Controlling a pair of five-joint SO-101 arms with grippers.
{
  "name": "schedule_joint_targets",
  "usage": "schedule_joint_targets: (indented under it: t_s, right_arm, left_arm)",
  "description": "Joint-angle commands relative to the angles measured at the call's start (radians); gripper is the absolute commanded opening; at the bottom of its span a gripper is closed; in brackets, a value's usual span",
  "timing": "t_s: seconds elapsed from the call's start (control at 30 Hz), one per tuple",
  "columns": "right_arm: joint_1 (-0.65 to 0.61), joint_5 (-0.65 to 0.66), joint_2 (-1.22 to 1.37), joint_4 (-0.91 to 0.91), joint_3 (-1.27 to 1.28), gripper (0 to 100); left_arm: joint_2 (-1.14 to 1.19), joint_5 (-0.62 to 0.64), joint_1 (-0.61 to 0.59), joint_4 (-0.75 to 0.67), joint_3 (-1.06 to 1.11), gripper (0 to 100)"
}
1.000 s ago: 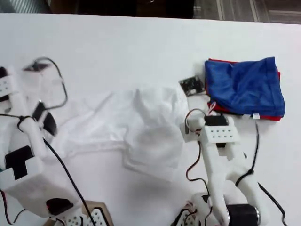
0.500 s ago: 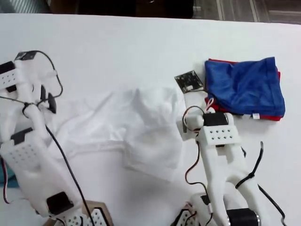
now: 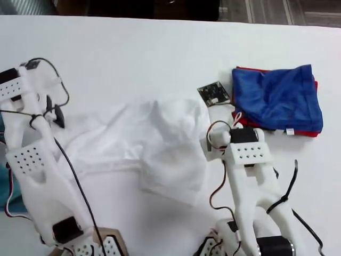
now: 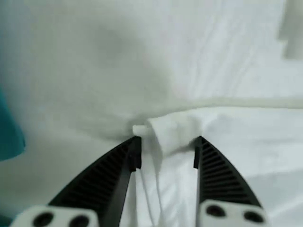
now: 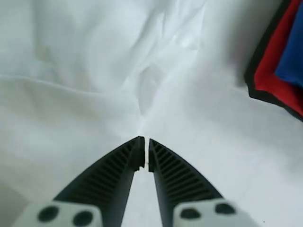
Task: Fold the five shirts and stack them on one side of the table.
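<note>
High view: left fingers (image 3: 58, 117) farther forward

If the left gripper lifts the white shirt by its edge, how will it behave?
Probably floppy: the white shirt lies in soft wrinkles, so it should drape. Likely light, thin cloth; the edge bunched inside the open left gripper may slip.

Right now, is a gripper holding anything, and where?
The right gripper is nearly closed but empty. The left gripper is open around the white shirt's corner, not holding.
</note>
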Motion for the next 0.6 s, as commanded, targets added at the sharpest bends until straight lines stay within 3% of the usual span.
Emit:
schedule_joint_targets:
  t_s: [0.0, 0.1, 0.33, 0.57]
  right_arm:
    - [-0.005, -0.005, -0.042, 0.001, 0.008, 2.1]
    - [-0.005, -0.006, -0.042, -0.016, 0.028, 2.1]
    - [-0.007, -0.006, -0.044, -0.056, 0.097, 2.1]
    - [-0.004, -0.006, -0.050, -0.053, 0.106, 2.1]
  left_arm:
    - [0.009, 0.018, -0.003, 0.044, -0.068, 20]
    - [0.003, 0.018, 0.014, 0.061, -0.105, 19]
    - [0.009, 0.014, 0.068, 0.072, -0.183, 2]
    - [0.003, 0.017, 0.101, 0.063, -0.185, 3]
